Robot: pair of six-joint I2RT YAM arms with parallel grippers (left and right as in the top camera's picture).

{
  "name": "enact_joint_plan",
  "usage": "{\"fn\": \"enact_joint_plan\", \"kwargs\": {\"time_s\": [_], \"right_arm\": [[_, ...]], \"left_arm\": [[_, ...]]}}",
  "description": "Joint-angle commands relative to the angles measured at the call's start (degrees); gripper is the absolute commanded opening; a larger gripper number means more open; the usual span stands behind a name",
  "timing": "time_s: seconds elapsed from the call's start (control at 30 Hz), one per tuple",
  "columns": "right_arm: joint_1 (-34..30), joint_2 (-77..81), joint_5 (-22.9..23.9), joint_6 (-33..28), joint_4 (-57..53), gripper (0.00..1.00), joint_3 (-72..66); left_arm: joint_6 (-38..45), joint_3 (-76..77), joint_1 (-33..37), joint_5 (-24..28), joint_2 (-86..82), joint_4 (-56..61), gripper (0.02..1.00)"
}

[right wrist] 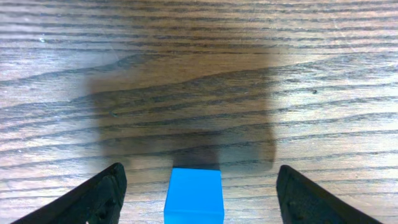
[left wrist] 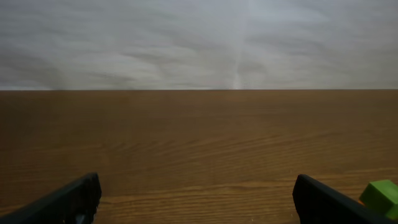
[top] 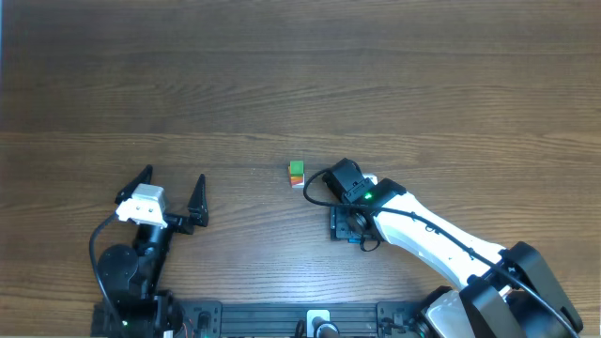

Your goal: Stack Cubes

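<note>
Between the right gripper's [right wrist: 202,194] fingers lies a blue cube [right wrist: 194,198].

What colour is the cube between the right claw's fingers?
Blue. The small blue cube shows best in the right wrist view.

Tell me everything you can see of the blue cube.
The blue cube is a smooth block, bright blue, with crisp edges. It appears to sit flat on the wooden table, centred between the open fingers of the right pincer, which stand clear on both sides. Nothing but the table seems to touch it; its near part is cut off.
</note>
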Motion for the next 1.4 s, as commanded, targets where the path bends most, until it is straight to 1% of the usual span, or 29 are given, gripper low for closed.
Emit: {"fn": "enact_joint_plan", "kwargs": {"time_s": [0.03,0.4,0.6,1.1,1.4], "right_arm": [[0.39,-1.09,0.11,0.11,-0.31,0.711,-0.55],[0.85,-1.09,-1.38,0.20,-0.66,0.581,-0.59],[1.73,-1.09,-1.38,1.03,-0.70,0.551,-0.59],[1.81,-1.09,-1.62,1.20,-0.74,0.421,-0.68],[1.81,-1.09,-1.62,1.20,-0.76,0.314,-0.68]], "left_arm": [[1.03,-0.35,-0.28,0.57,-0.28,0.13,0.998],[1.03,-0.35,-0.28,0.57,-0.28,0.13,1.000],[1.03,-0.35,-0.28,0.57,-0.28,0.13,1.000],[1.03,-0.35,-0.28,0.57,-0.28,0.13,1.000],[1.03,-0.35,-0.28,0.57,-0.28,0.13,1.000]]}}
